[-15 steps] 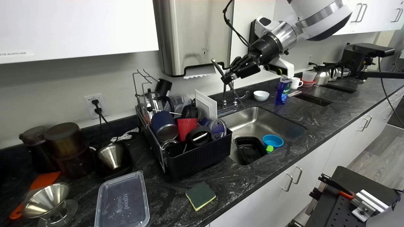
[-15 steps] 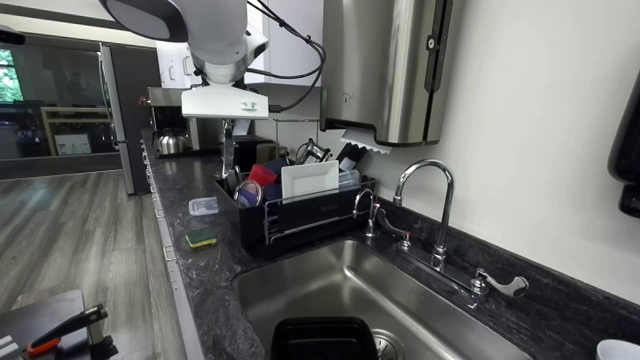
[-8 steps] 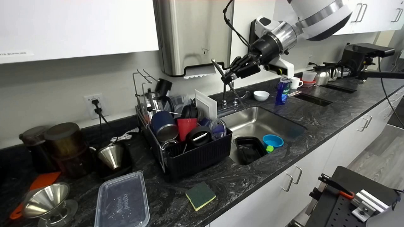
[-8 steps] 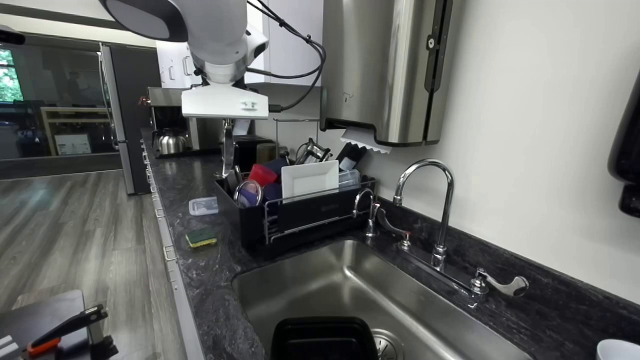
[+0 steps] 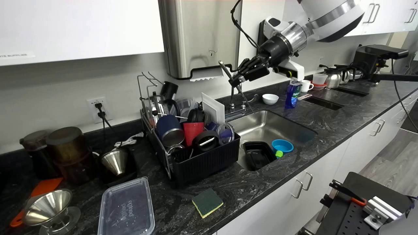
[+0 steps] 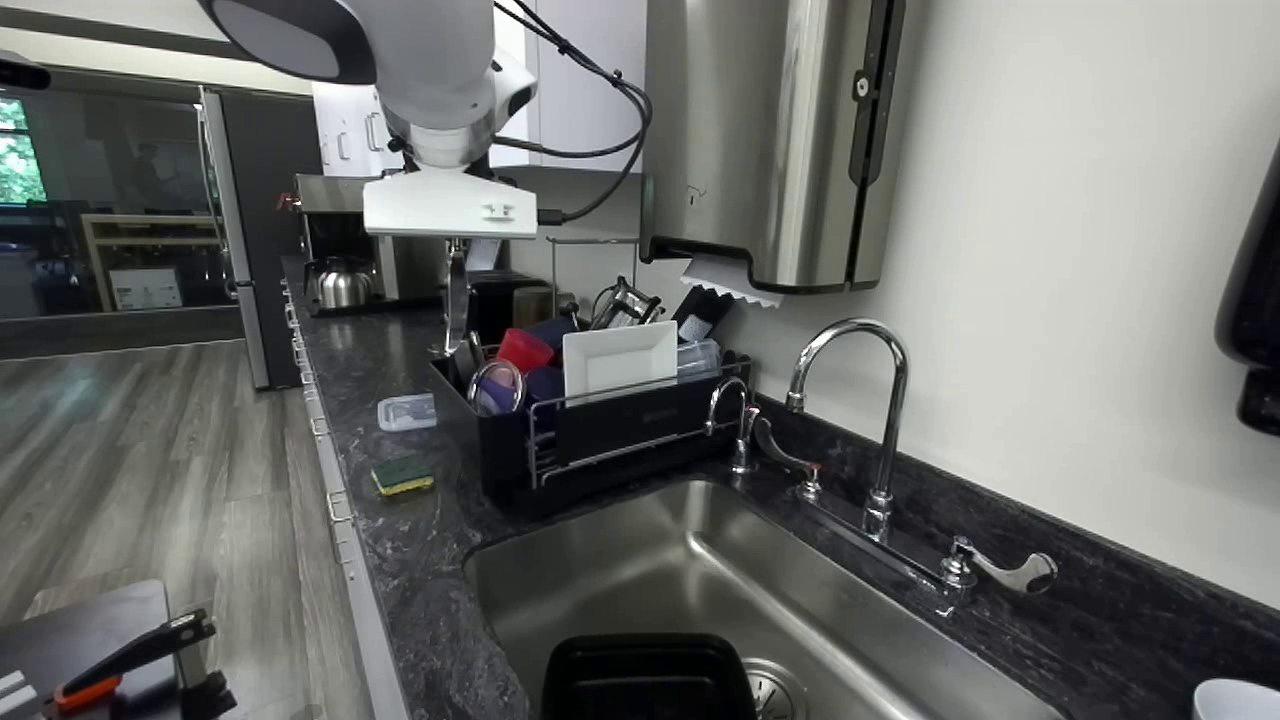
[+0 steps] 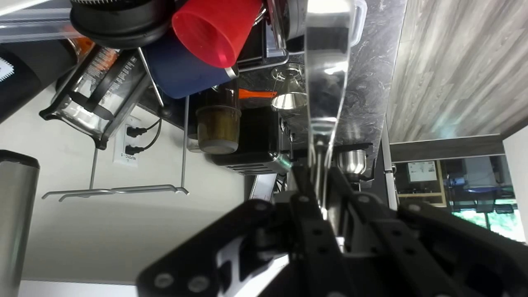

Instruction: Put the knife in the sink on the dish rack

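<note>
My gripper (image 5: 236, 78) is shut on a shiny metal knife (image 5: 224, 68), held in the air above and behind the sink (image 5: 263, 125) in an exterior view. In the wrist view, the knife (image 7: 328, 62) runs up from between the gripper's (image 7: 321, 175) fingers, its broad end away from me. In an exterior view the knife (image 6: 457, 300) hangs below the white wrist part, which hides the fingers. The black dish rack (image 5: 209, 166) stands beside the sink and is full of cups, lids and a white square plate (image 6: 620, 360).
A faucet (image 6: 885, 430) rises behind the sink, and a steel towel dispenser (image 5: 205, 36) hangs above. The sink holds a black tray (image 5: 258, 155) and blue bowl (image 5: 282, 146). A sponge (image 5: 207, 202) and clear container (image 5: 127, 207) lie on the counter. The rack's wire frame (image 7: 144, 189) sticks up.
</note>
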Action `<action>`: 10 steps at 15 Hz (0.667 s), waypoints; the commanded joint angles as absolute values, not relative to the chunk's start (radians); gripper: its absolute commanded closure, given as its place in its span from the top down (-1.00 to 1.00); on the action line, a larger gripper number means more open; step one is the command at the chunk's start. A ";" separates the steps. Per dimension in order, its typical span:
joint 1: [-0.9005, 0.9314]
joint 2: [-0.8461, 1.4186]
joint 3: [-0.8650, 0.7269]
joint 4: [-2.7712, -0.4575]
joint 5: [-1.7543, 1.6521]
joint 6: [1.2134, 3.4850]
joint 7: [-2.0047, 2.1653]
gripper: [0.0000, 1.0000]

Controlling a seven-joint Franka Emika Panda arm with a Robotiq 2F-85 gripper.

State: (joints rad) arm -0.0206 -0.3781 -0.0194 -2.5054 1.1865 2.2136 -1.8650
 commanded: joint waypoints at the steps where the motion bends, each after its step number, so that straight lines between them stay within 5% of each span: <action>1: -0.009 -0.374 -0.017 -2.502 1.196 2.222 -1.869 -0.93; 10: 0.076 -0.353 0.050 -2.487 1.370 2.230 -1.919 -0.93</action>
State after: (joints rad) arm 0.0654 -0.3760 0.0353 -2.4971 1.3082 2.2137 -1.8675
